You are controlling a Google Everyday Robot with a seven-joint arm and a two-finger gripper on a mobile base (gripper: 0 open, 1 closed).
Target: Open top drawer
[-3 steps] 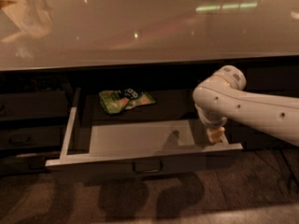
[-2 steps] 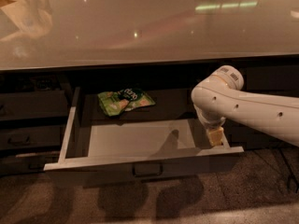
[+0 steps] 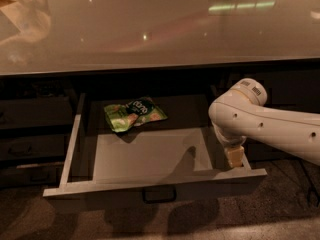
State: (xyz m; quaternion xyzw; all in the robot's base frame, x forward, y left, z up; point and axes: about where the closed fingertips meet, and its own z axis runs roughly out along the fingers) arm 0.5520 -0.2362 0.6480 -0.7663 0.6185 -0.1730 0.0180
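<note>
Sitting pulled well out under the pale counter (image 3: 150,29): top drawer (image 3: 125,186), loop handle (image 3: 159,195) at front centre. Green snack bag (image 3: 134,114) lies back left inside, logo unreadable. White arm reaches in from the right, elbow bent down. Gripper (image 3: 235,157) at the drawer's front right corner; can't tell its grip state.

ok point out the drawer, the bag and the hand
drawer (image 3: 150,159): camera view, on its bare pale floor
bag (image 3: 134,113): camera view, middle of the bag
hand (image 3: 235,157): camera view, its tip, at the drawer's right front corner
</note>
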